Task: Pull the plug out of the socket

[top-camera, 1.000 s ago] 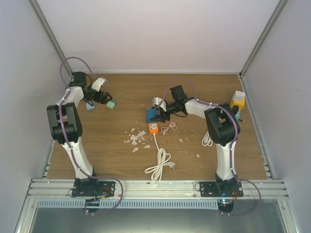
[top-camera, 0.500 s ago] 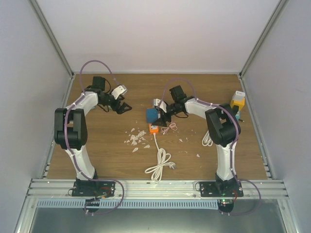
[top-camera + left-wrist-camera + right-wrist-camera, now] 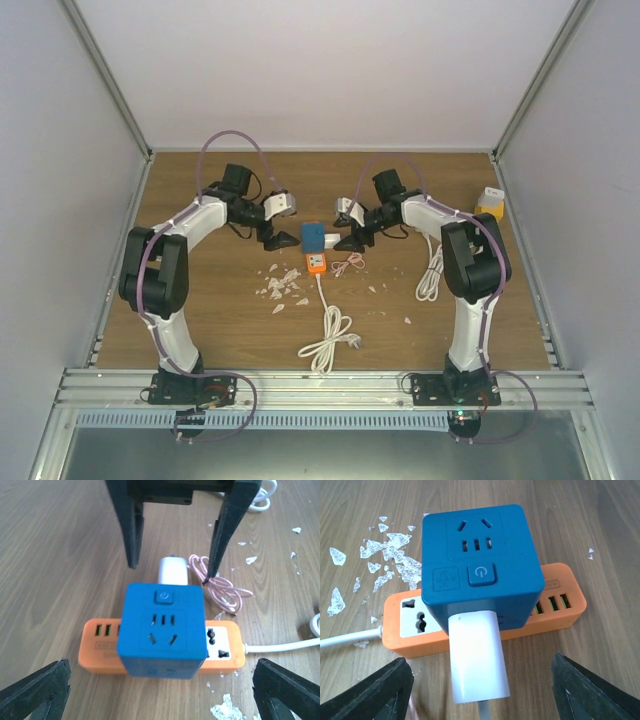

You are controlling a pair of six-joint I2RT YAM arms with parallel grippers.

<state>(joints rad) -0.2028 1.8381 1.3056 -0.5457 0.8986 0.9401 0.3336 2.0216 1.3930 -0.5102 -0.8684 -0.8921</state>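
Swinging in from the far left of the table (image 3: 210, 320), the left arm (image 3: 200, 215) now reaches the centre, its left gripper (image 3: 277, 238) spread wide and empty beside the blue cube adapter (image 3: 313, 238) on the orange power strip (image 3: 316, 264). The right gripper (image 3: 350, 240) has backed off — released, fingers flanking the white plug (image 3: 477, 667), which is still seated in the cube, so the pull is yet to come.
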